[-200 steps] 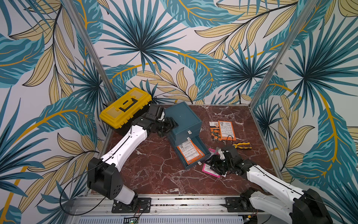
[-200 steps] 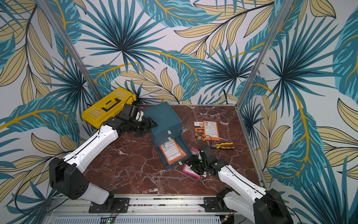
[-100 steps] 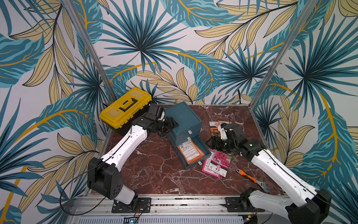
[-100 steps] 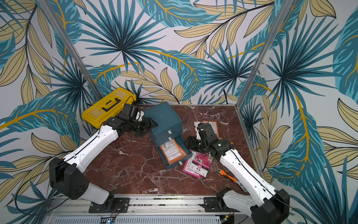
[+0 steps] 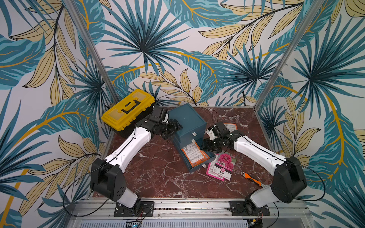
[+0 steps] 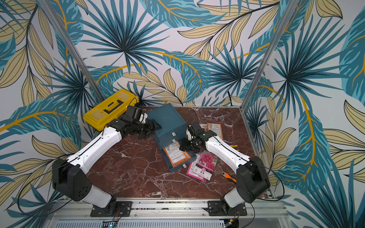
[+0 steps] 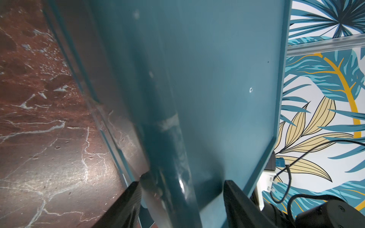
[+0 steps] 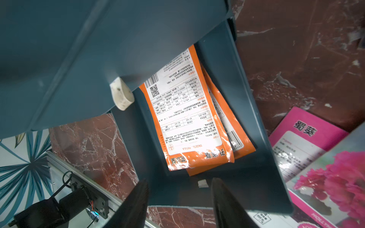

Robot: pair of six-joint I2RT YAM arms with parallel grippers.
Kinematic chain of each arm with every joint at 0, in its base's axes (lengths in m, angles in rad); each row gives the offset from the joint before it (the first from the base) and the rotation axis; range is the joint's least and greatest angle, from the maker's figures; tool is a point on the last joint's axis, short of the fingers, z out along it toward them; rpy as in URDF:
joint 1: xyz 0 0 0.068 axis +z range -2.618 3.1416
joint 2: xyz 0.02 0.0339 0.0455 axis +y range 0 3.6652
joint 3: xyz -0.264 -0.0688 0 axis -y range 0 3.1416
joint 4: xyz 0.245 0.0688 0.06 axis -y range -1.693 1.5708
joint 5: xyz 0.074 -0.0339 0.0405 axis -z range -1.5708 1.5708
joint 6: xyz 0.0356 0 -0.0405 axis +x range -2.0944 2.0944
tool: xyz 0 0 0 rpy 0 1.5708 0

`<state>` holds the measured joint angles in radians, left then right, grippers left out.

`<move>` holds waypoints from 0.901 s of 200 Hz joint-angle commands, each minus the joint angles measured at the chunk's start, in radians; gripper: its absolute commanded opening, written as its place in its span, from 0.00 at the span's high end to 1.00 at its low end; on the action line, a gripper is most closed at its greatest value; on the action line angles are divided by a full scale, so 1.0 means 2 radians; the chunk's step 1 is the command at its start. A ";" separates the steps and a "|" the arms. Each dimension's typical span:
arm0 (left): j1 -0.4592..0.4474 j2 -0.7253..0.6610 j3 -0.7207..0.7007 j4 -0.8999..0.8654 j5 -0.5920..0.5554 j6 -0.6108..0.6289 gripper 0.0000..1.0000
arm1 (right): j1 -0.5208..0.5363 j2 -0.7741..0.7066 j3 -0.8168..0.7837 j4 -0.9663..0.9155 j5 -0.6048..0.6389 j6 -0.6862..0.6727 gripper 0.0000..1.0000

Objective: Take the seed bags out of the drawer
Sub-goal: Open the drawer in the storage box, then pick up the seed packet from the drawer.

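Observation:
The teal cabinet [image 5: 185,120] has its bottom drawer [image 5: 212,157] pulled open. Two orange seed bags [image 5: 194,156] lie in it, text side up, also clear in the right wrist view [image 8: 189,118]. Two magenta seed bags [image 5: 221,167] rest on the table beside the drawer. More orange seed bags [image 5: 230,126] lie behind my right arm. My right gripper [image 5: 205,145] [image 8: 179,180] hovers open over the drawer's inner end, holding nothing. At the cabinet's rear left corner my left gripper [image 5: 173,128] [image 7: 180,182] is open around the cabinet's edge [image 7: 217,79].
A yellow toolbox [image 5: 128,108] stands at the back left, close behind my left wrist. An orange-handled wrench [image 5: 252,178] lies at the front right near my right arm's base. Yellow-handled pliers [image 6: 234,146] peek out behind my right forearm. Walls close the table on three sides.
My right gripper left the magenta bags at the front, swung back, and now hangs over the open drawer. The left arm has not moved.

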<state>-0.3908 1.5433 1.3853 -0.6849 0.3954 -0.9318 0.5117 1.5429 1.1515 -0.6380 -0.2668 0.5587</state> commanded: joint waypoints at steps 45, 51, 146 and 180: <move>0.003 0.002 -0.004 0.019 0.009 0.003 0.30 | 0.030 0.056 0.009 0.018 0.041 -0.017 0.37; 0.003 0.002 -0.004 0.019 0.008 0.003 0.30 | 0.033 0.063 0.013 0.018 0.047 -0.019 0.36; 0.005 0.001 0.000 0.009 0.005 0.005 0.30 | 0.043 0.121 0.034 0.031 0.107 -0.041 0.28; 0.006 0.001 0.001 0.007 0.004 0.005 0.30 | 0.046 0.142 0.041 0.037 0.107 -0.040 0.26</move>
<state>-0.3843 1.5440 1.3853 -0.6842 0.4019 -0.9318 0.5922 1.7828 1.2110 -0.5945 -0.0708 0.4992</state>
